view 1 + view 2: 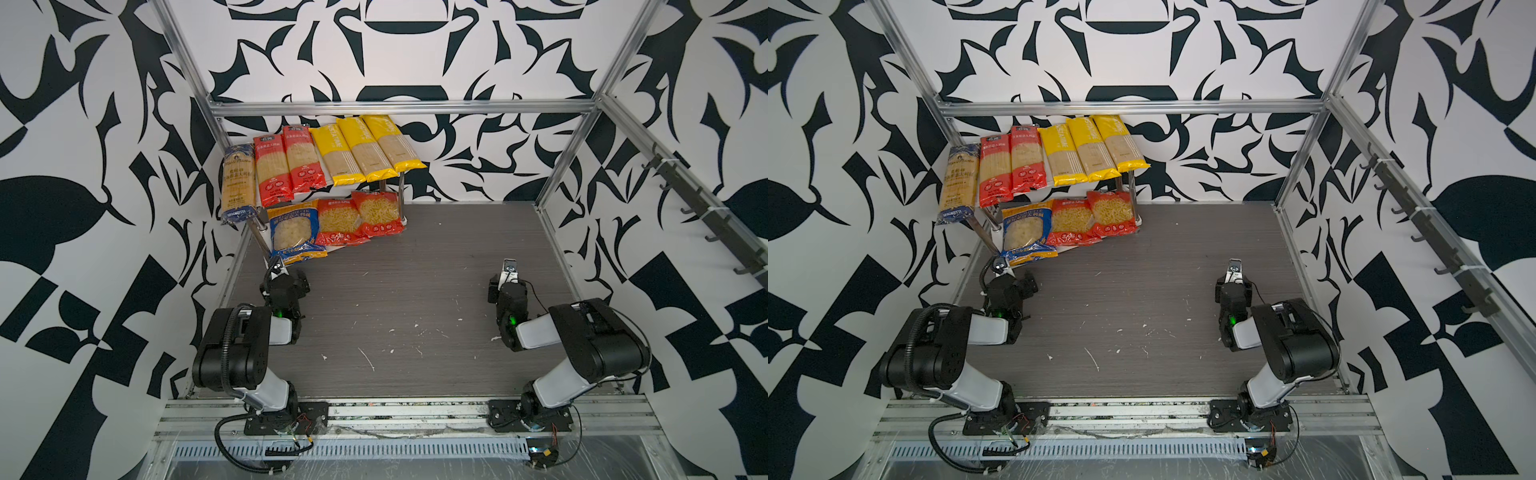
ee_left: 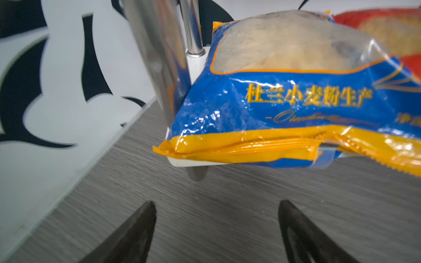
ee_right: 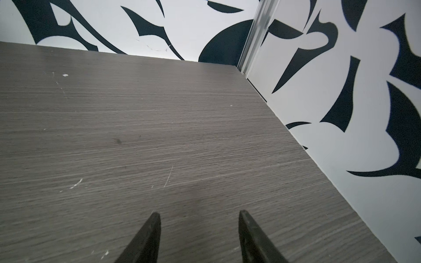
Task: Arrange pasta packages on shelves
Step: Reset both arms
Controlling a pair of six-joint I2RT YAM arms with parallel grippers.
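The shelves (image 1: pixel 338 248) stand at the back left on shiny posts (image 1: pixel 401 195). On the upper board lie long spaghetti packs: one blue (image 1: pixel 237 185), two red (image 1: pixel 272 170), three yellow (image 1: pixel 359 145). The lower board (image 2: pixel 193 162) carries a blue-orange short-pasta bag (image 1: pixel 295 235) (image 2: pixel 284 102) and two red-orange bags (image 1: pixel 337 222). My left gripper (image 1: pixel 276 266) (image 2: pixel 216 202) is open and empty just in front of the blue-orange bag, apart from it. My right gripper (image 1: pixel 510 266) (image 3: pixel 199 213) hangs open over bare table at the right.
The grey wood-grain table (image 1: pixel 415 299) carries small white flecks. Aluminium frame rails (image 1: pixel 399 108) and patterned walls close in the back and sides. A strip of dark hooks (image 1: pixel 698 208) runs along the right rail. The blue-orange bag's front edge overhangs the lower board.
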